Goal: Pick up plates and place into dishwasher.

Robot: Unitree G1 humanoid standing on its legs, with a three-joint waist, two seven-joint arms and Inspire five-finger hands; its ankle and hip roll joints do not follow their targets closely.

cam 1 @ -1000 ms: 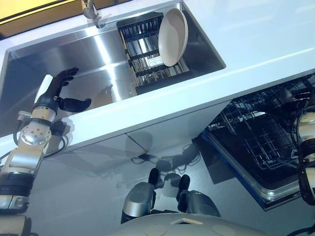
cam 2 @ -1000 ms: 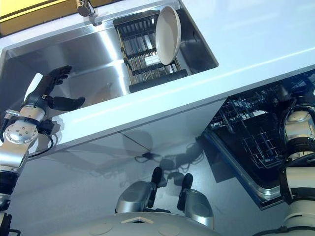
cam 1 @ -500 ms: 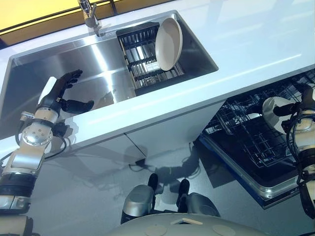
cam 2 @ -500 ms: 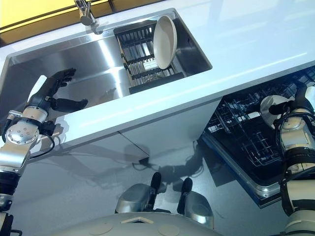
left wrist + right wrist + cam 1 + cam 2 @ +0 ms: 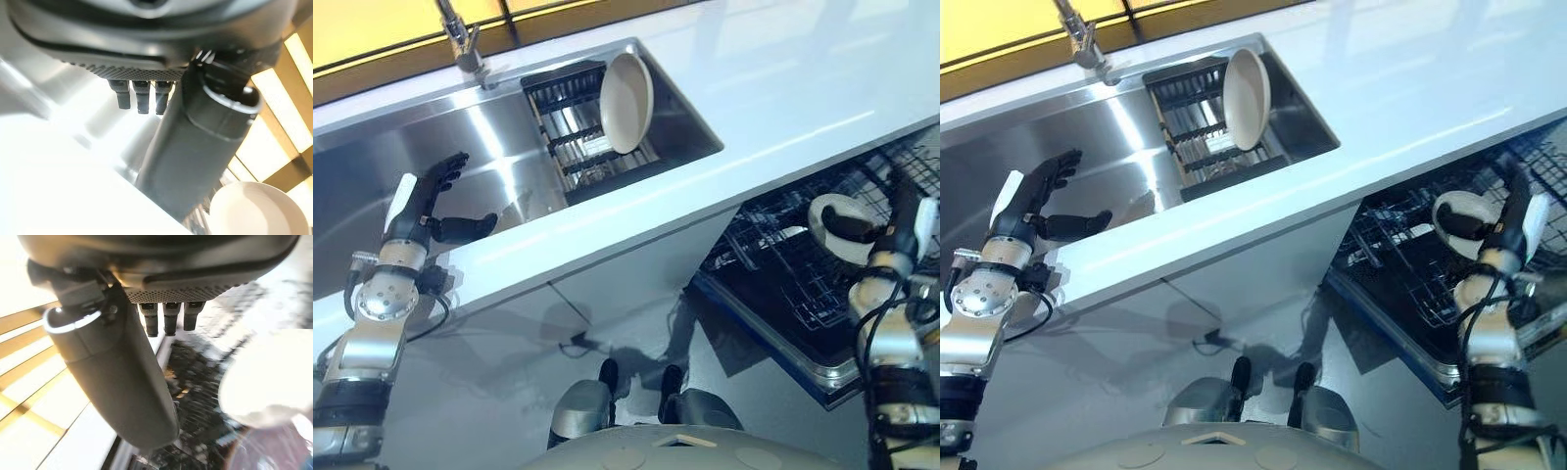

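- Stainless steel sink (image 5: 401,166), brushed and shiny, sunk into a smooth pale table (image 5: 783,88); chrome faucet (image 5: 460,44) at its far rim.
- Dark slatted drying rack (image 5: 570,127) at the right end of the sink, holding one round cream plate (image 5: 626,103) upright on edge, leaning against the sink's right wall.
- Open dishwasher (image 5: 783,294) at the right below the table, with its dark wire rack (image 5: 773,264) pulled out over a dark door.
- Second plate (image 5: 1457,217), white, round and glossy, over the wire rack at the right hand (image 5: 1508,230): dark thumb hooked across the plate's face, fingers behind its rim, but spread open, letting go of it.
- In the right wrist view, pale disc of that plate (image 5: 269,382) just past the thumb, with the dishwasher rack blurred beyond.
- Left hand (image 5: 426,206) at the near left rim of the sink, fingers straight and spread, thumb out sideways, holding nothing; well apart from the plate in the drying rack.
- Compared with half a second ago: whole view shifted, so camera moved; right hand and plate now further left against the rack and more fully in sight; left hand's pose unchanged; racked plate in the same slot.
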